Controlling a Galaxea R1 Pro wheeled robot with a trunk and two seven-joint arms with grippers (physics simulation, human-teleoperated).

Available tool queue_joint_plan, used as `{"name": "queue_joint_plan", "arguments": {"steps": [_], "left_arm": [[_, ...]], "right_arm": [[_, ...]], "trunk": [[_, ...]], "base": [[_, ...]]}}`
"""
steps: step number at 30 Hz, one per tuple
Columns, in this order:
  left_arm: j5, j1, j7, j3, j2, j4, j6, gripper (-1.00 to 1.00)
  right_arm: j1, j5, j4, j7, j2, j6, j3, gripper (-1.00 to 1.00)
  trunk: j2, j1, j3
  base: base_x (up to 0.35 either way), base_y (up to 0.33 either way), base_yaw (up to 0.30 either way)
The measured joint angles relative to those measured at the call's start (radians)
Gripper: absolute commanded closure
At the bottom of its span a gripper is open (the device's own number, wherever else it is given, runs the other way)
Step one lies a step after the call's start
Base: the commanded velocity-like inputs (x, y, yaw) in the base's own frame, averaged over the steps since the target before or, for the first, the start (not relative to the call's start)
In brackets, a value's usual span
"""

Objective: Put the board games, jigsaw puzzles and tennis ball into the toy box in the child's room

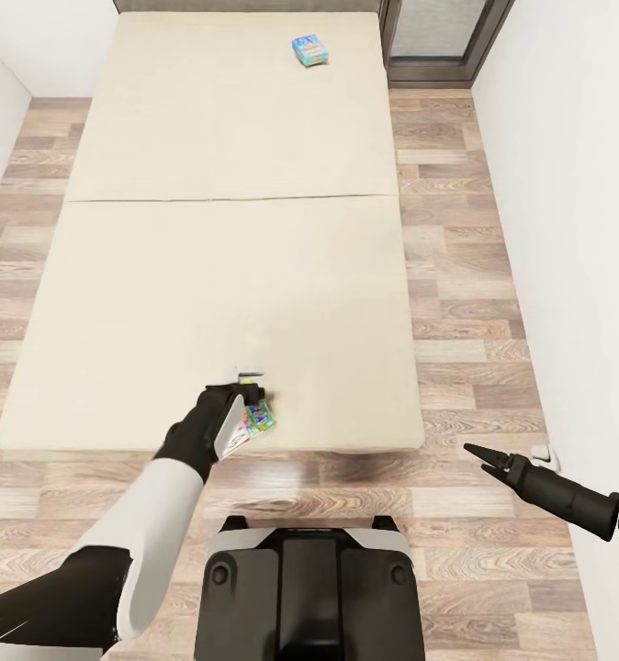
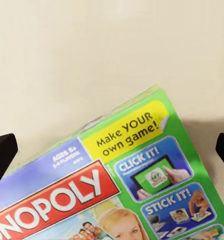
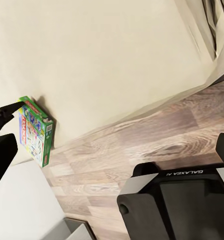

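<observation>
Monopoly box (image 2: pixel 126 195) lettering reads clearly between left gripper (image 1: pixel 245 390) fingertips.

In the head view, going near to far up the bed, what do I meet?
Left gripper at the green-bordered board game by the bed's near edge → bare mattress → blue board game near the far end.

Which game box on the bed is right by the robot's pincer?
The green-bordered Monopoly box at the bed's near edge, by the left pincer. The blue box lies at the far end.
</observation>
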Motion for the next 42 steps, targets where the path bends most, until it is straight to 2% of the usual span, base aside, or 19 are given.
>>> {"name": "queue_joint_plan", "arguments": {"steps": [9, 18, 19, 21, 23, 26, 27, 30, 31, 32, 33, 35, 36, 37, 38, 39, 40, 41, 42], "left_arm": [[0.001, 0.000, -0.001, 0.009, 0.000, -0.123, 0.046, -1.00], [0.002, 0.003, -0.002, 0.016, 0.000, -0.273, 0.138, -1.00], [0.002, 0.003, -0.003, 0.018, 0.000, -0.299, 0.164, -1.00], [0.002, 0.003, -0.007, 0.030, 0.000, -0.343, 0.208, -1.00], [0.002, 0.004, -0.018, 0.058, 0.000, -0.391, 0.255, -1.00], [0.002, 0.007, -0.070, 0.134, 0.000, -0.481, 0.338, -1.00], [0.001, 0.009, -0.108, 0.169, 0.003, -0.513, 0.372, -1.00], [0.001, 0.012, -0.184, 0.220, 0.026, -0.552, 0.420, -1.00], [-0.002, 0.014, -0.238, 0.249, 0.048, -0.570, 0.444, -1.00], [0.001, 0.018, -0.268, 0.263, 0.062, -0.578, 0.453, -1.00], [-0.002, 0.029, -0.333, 0.287, 0.093, -0.589, 0.465, -1.00], [0.001, 0.047, -0.409, 0.313, 0.128, -0.596, 0.473, -1.00], [-0.002, 0.067, -0.486, 0.336, 0.160, -0.600, 0.478, -1.00], [0.001, 0.078, -0.529, 0.351, 0.177, -0.602, 0.480, -1.00], [-0.002, 0.103, -0.612, 0.377, 0.207, -0.603, 0.482, -1.00], [0.001, 0.117, -0.657, 0.393, 0.223, -0.602, 0.483, -1.00], [-0.003, 0.146, -0.745, 0.424, 0.249, -0.601, 0.483, -1.00], [0.001, 0.162, -0.791, 0.442, 0.261, -0.601, 0.484, -1.00], [-0.002, 0.193, -0.876, 0.473, 0.281, -0.600, 0.482, -1.00]], "right_arm": [[0.000, 0.000, 0.000, 0.000, 0.000, 0.000, 0.000, -1.00], [0.000, 0.001, 0.000, 0.000, 0.000, 0.000, 0.000, -1.00], [0.000, 0.000, 0.000, 0.000, 0.000, 0.000, 0.000, -1.00], [0.000, 0.000, 0.000, 0.000, 0.000, 0.000, 0.000, -1.00], [0.000, 0.000, 0.000, 0.000, 0.000, 0.000, 0.000, -1.00], [0.000, 0.000, 0.000, 0.001, 0.000, 0.000, 0.000, -1.00], [0.000, 0.000, 0.000, 0.001, 0.000, 0.000, 0.000, -1.00], [0.000, 0.001, 0.000, 0.001, 0.000, 0.000, 0.000, -1.00], [0.000, 0.001, 0.000, 0.001, 0.000, 0.000, 0.000, -1.00], [0.000, 0.001, 0.000, 0.001, 0.000, 0.000, 0.000, -1.00], [0.000, 0.001, 0.000, 0.001, 0.000, 0.000, 0.000, -1.00], [0.000, 0.001, 0.000, 0.001, 0.000, 0.000, 0.000, -1.00], [0.000, 0.001, 0.000, 0.001, 0.000, 0.000, 0.000, -1.00], [0.000, 0.002, 0.000, 0.001, 0.000, -0.001, 0.000, -1.00], [0.000, 0.002, 0.000, 0.001, 0.001, -0.001, 0.000, -1.00], [0.000, 0.002, 0.000, 0.000, 0.001, -0.001, 0.000, -1.00], [0.000, 0.002, 0.000, 0.000, 0.001, -0.002, 0.000, -1.00], [0.000, 0.002, 0.000, 0.000, 0.001, -0.002, 0.000, -1.00], [0.000, 0.004, 0.000, 0.000, 0.001, -0.003, 0.000, -1.00]], "trunk": [[0.000, 0.000, 0.000], [0.000, 0.000, 0.000], [0.000, 0.000, 0.000], [0.000, 0.000, 0.000], [0.000, 0.000, 0.000], [0.000, 0.000, 0.000], [0.000, 0.000, 0.000], [0.000, 0.000, 0.000], [0.000, 0.000, 0.000], [0.000, 0.000, 0.000], [0.000, 0.000, 0.000], [0.000, 0.000, 0.000], [0.000, 0.000, 0.000], [0.000, 0.000, 0.000], [0.000, 0.000, 0.000], [0.000, 0.000, 0.000], [0.000, 0.000, 0.000], [0.000, 0.000, 0.000], [0.000, 0.000, 0.000]], "base": [[0.000, 0.000, 0.000], [0.000, 0.000, 0.000], [0.000, 0.000, 0.000], [0.000, 0.000, 0.000], [0.000, 0.000, 0.000], [0.000, 0.000, 0.000], [0.000, 0.000, 0.000], [0.000, 0.000, 0.000], [0.000, 0.000, 0.000], [0.000, 0.000, 0.000], [0.000, 0.000, 0.000], [0.000, 0.000, 0.000], [0.000, 0.000, 0.000], [0.000, 0.000, 0.000], [0.000, 0.000, 0.000], [0.000, 0.000, 0.000], [0.000, 0.000, 0.000], [0.000, 0.000, 0.000], [0.000, 0.000, 0.000]]}}
